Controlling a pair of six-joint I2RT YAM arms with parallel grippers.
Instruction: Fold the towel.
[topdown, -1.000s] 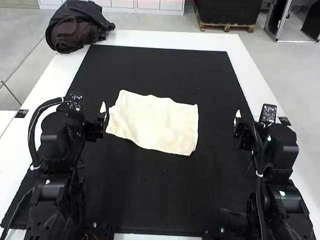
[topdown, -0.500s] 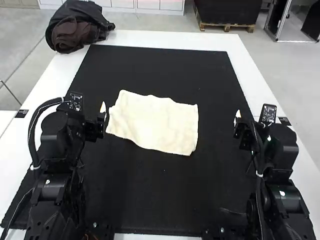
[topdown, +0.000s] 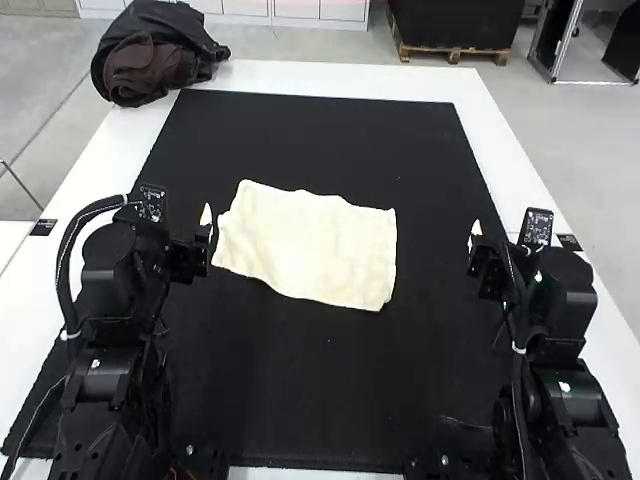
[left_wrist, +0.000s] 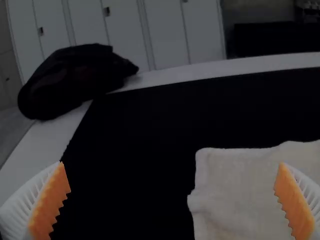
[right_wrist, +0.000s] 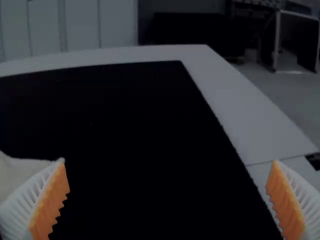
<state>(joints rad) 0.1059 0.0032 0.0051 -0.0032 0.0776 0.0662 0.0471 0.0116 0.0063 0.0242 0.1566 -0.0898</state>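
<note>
A robotics lab, or a workshop much like one, is indicated by the left arm (topdown: 108, 350) and right arm (topdown: 568, 385) stationed at a white table (topdown: 330, 75). A bare circuit board (topdown: 152, 204) is exposed just outward of the left claw (topdown: 208, 222), near a looped cable (topdown: 62, 262), and a black mat (topdown: 320, 140) is spread between it and the right claw (topdown: 473, 237). Well beyond both claws, a hard grey floor (topdown: 320, 46) is lined with pale cabinets (topdown: 300, 9), and a wooden pallet (topdown: 430, 49) is seen forward of the right claw.
</note>
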